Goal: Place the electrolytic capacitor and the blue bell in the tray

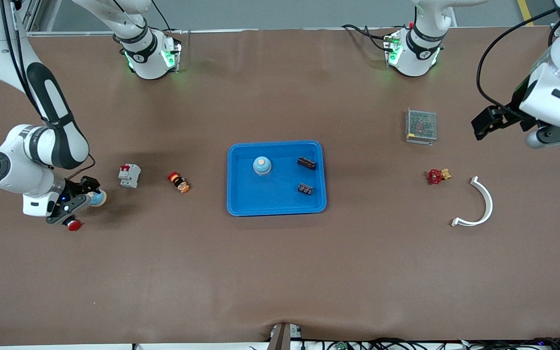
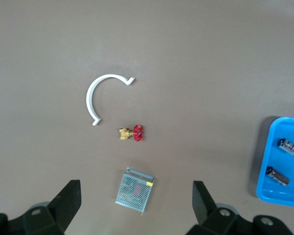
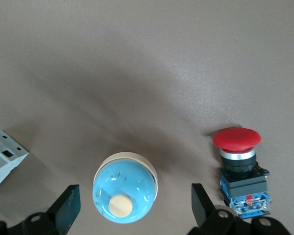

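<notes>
The blue tray (image 1: pixel 270 197) lies mid-table and holds a blue bell (image 1: pixel 262 166) and two dark electrolytic capacitors (image 1: pixel 306 163) (image 1: pixel 305 188). A second blue bell (image 1: pixel 98 197) stands on the table toward the right arm's end. My right gripper (image 1: pixel 78 201) is open low around this bell (image 3: pixel 125 193), one finger on each side, not touching it. My left gripper (image 1: pixel 491 124) is open and empty, high over the table at the left arm's end. Its wrist view shows the tray's edge (image 2: pixel 264 188) with both capacitors (image 2: pixel 288 146) (image 2: pixel 277 176).
A red push button (image 1: pixel 74 224) (image 3: pixel 237 166) stands close beside the right gripper. A white circuit breaker (image 1: pixel 129 175) and a small red-orange part (image 1: pixel 179 182) lie between it and the tray. A metal mesh box (image 1: pixel 421 126), a red valve (image 1: pixel 437 176) and a white curved clip (image 1: pixel 479 204) lie toward the left arm's end.
</notes>
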